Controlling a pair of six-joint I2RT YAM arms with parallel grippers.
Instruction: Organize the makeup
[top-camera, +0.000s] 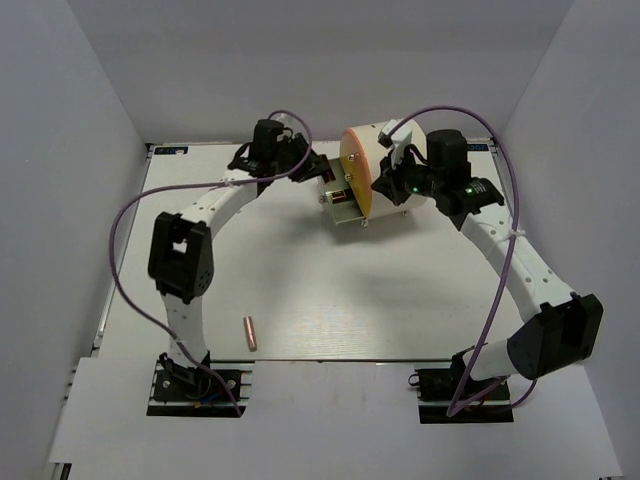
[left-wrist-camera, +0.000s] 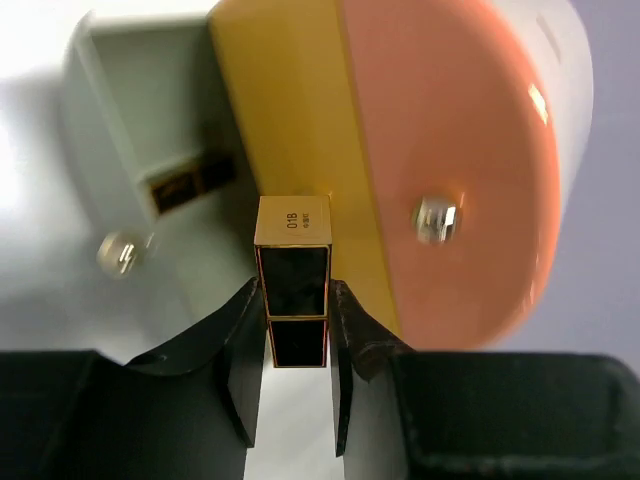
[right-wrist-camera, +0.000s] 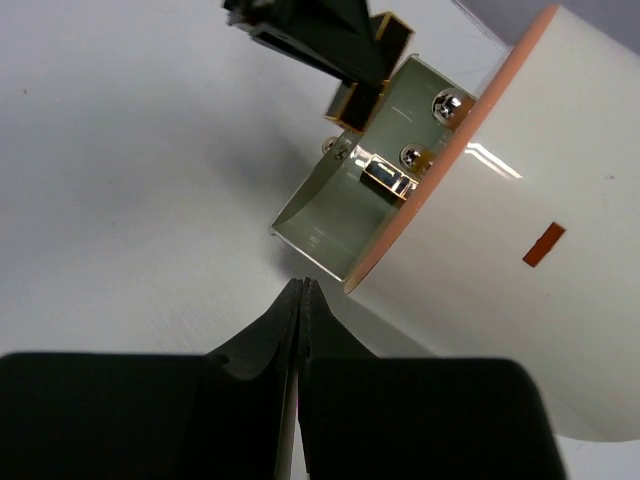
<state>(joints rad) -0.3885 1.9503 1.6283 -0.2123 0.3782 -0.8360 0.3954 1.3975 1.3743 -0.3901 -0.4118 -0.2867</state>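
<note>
My left gripper is shut on a black and gold lipstick tube and holds it over the open drawer of the cream cylinder. Another black and gold lipstick lies inside that drawer. In the top view the left gripper is at the drawer. My right gripper is shut and empty, just beside the drawer's near corner. A pink lipstick tube lies on the table near the front edge. No brushes are in view.
The cream cylinder with its orange front lies on its side at the back centre of the table. White walls close in the table on three sides.
</note>
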